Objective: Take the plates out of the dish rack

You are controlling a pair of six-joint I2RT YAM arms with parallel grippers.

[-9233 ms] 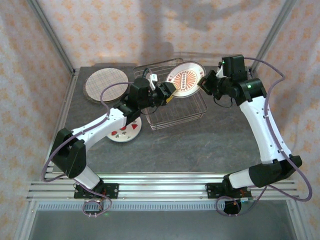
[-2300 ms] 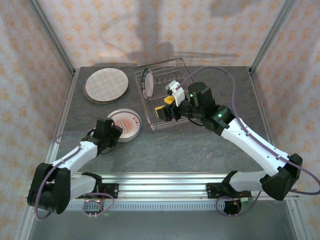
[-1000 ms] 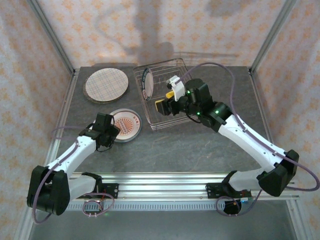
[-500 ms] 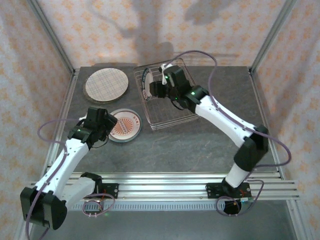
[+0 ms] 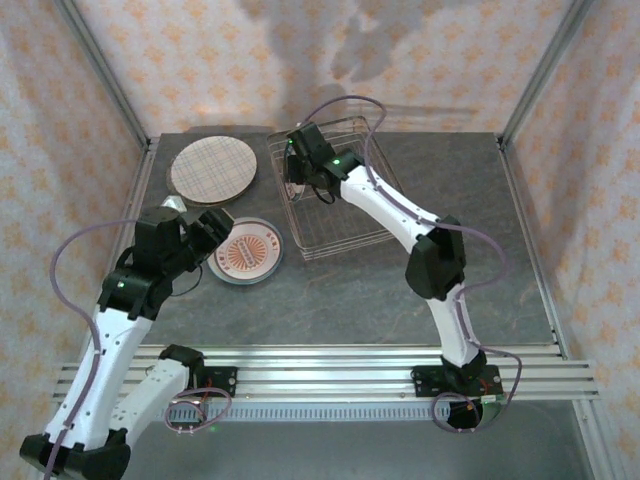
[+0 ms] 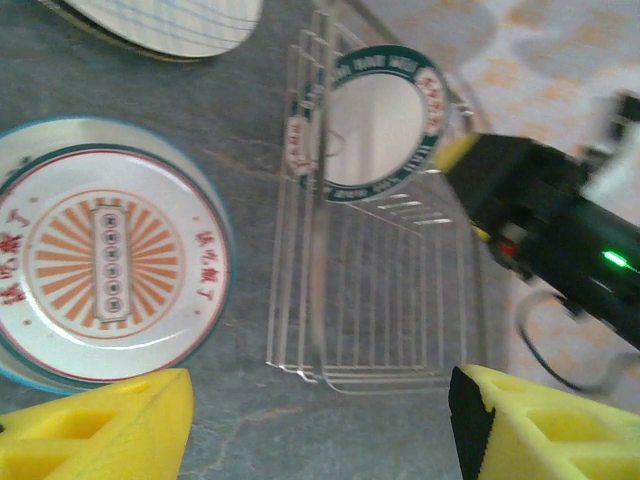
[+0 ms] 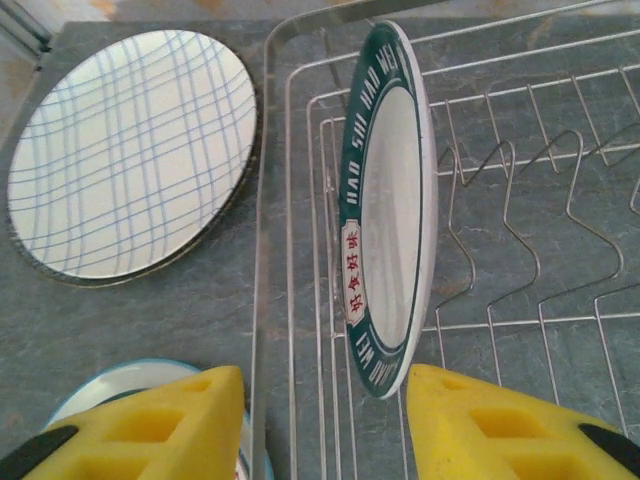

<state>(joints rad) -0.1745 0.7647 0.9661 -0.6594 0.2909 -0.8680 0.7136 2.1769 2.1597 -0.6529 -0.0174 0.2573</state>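
Straddling green-rimmed plate (image 7: 385, 210) with right gripper (image 7: 322, 385), jaws part-open, nothing clamped yet. Standing on edge at left end of dish rack (image 5: 350, 225). Likely stiff, glazed, slippery, chippable: pinch rim squarely, lift straight up. Left gripper (image 6: 320, 400): open, empty.

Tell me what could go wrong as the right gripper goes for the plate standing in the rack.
1. The right gripper, open, straddles the green-rimmed plate off-centre, with one finger much nearer; closing could tip it against the dish rack wires rather than clamp it.
2. The plate stands on edge between wires, so lifting askew might snag it and drag the rack.
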